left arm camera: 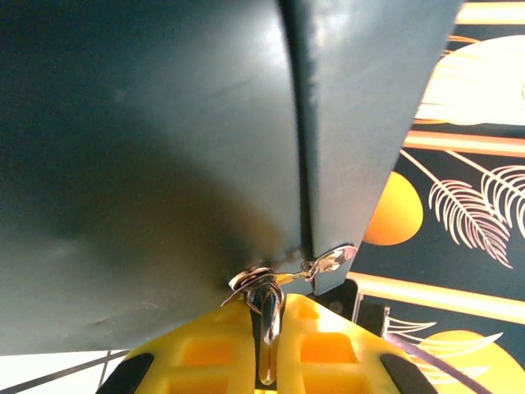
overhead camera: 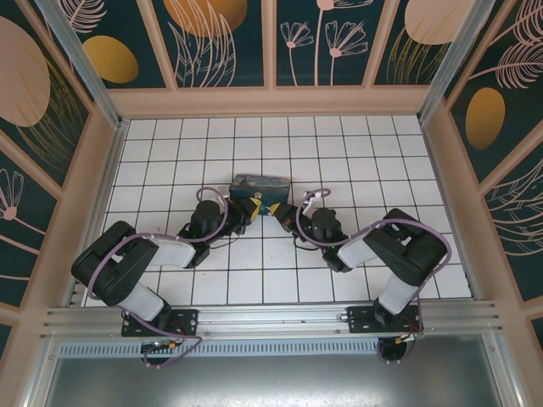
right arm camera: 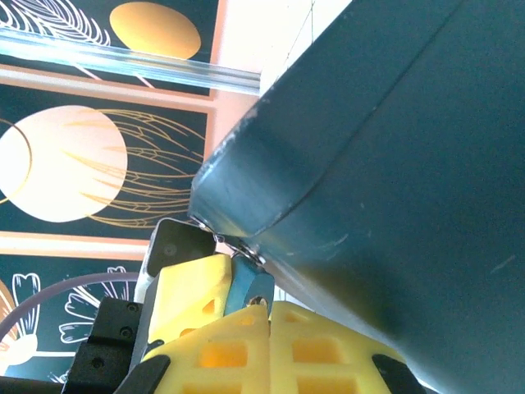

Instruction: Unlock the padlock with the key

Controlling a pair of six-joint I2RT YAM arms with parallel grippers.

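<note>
In the top view my left gripper (overhead camera: pixel 253 206) and right gripper (overhead camera: pixel 284 212) meet tip to tip at the front of the blue printed box (overhead camera: pixel 259 182). The left wrist view has my left gripper (left arm camera: pixel 269 308) shut on the small silvery padlock (left arm camera: pixel 269 336), whose shackle loops through the box's latch ring (left arm camera: pixel 256 279). In the right wrist view the padlock (right arm camera: pixel 248 283) looks bluish, beside a left finger (right arm camera: pixel 193 283). My right gripper (right arm camera: pixel 269 305) is shut. A small grey tip, the key (right arm camera: pixel 257 302), shows at its fingertips against a hole in the padlock's face.
The box's dark front side stands close before both grippers, and its rounded corner (right arm camera: pixel 246 180) is just by the right one. A metal hasp (left arm camera: pixel 332 261) sticks out by the latch. White tiled floor (overhead camera: pixel 280 271) lies around the arms, within patterned walls (overhead camera: pixel 212 42).
</note>
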